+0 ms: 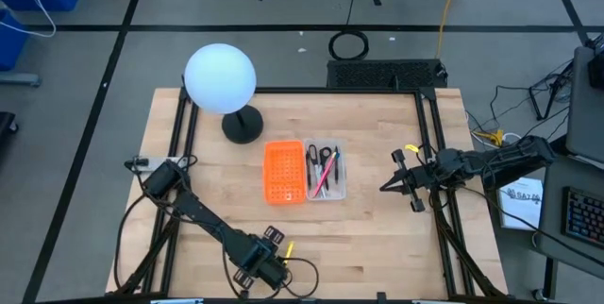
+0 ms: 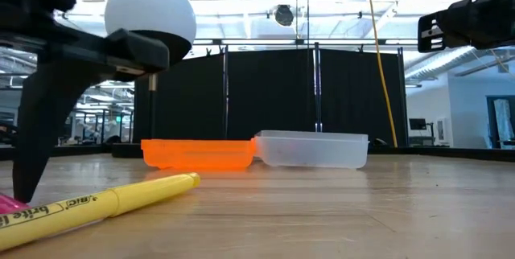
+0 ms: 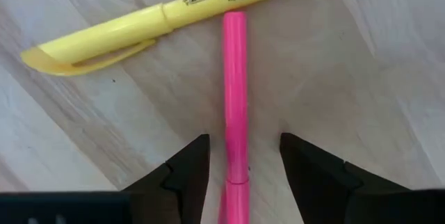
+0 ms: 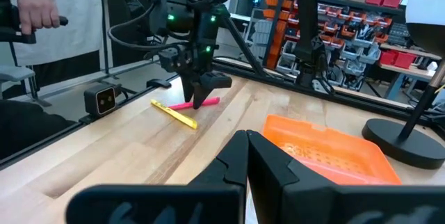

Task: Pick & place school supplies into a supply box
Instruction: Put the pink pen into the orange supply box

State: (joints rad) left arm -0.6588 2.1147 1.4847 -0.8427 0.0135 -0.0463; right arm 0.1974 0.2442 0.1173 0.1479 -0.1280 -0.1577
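The pink highlighter [image 3: 235, 99] lies flat on the wooden table [image 1: 377, 238], near the lower edge of the high view and a little left of the middle. In the left wrist view it runs straight between the two dark fingers [image 3: 189, 172] of the left gripper [image 3: 240, 172]. The fingers are apart, one on each side of the pink barrel, and there is a small gap on both sides, so they do not press it. The far end of the pink highlighter touches or almost touches the yellow highlighter [image 3: 174, 15], which lies across it at an angle. In the low view the yellow highlighter [image 2: 105, 203] fills the lower left of the frame, with the dark left gripper [image 2: 48, 90] standing over it.

The supply box [image 1: 338, 174], a clear shallow tray, sits in the middle of the high view, well apart from the two highlighters. Inside it are black-handled scissors [image 1: 315, 158] and some thin pens [image 1: 327, 172], pink and dark. Just to its left, side by side with it, is the orange perforated tray [image 1: 283, 171]. Above and left of the trays stands a lamp with a white globe [image 1: 220, 77] on a black round base.

The right gripper [image 1: 401, 181] hangs over the table at the right of the high view, well apart from the trays, and its fingers are together. In the upper left of the right wrist view, a person's hand [image 4: 36, 8] shows beyond the table.
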